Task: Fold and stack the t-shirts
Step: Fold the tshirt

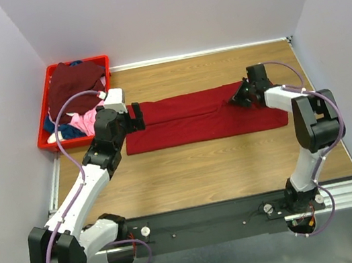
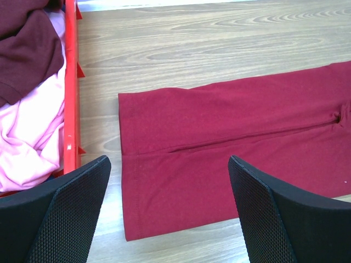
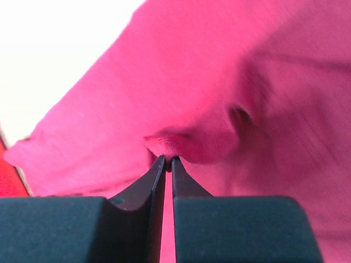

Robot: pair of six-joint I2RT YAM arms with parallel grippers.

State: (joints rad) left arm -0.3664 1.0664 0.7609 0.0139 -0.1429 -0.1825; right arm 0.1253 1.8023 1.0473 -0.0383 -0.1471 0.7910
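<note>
My right gripper (image 3: 167, 161) is closed, pinching a puckered fold of the bright red t-shirt (image 1: 201, 117). My left gripper (image 2: 169, 164) is open above the shirt's left end. The shirt is soft matte knit, folded into a long flat band on the wood-grain table (image 1: 204, 174). It lies just beside the rigid red crate (image 1: 81, 141), which holds the maroon t-shirt (image 1: 75, 84) and the pink t-shirt (image 1: 86, 122).

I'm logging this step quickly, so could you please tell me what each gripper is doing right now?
Left gripper: open, holding nothing.
Right gripper: closed, pinching the red t-shirt.
</note>
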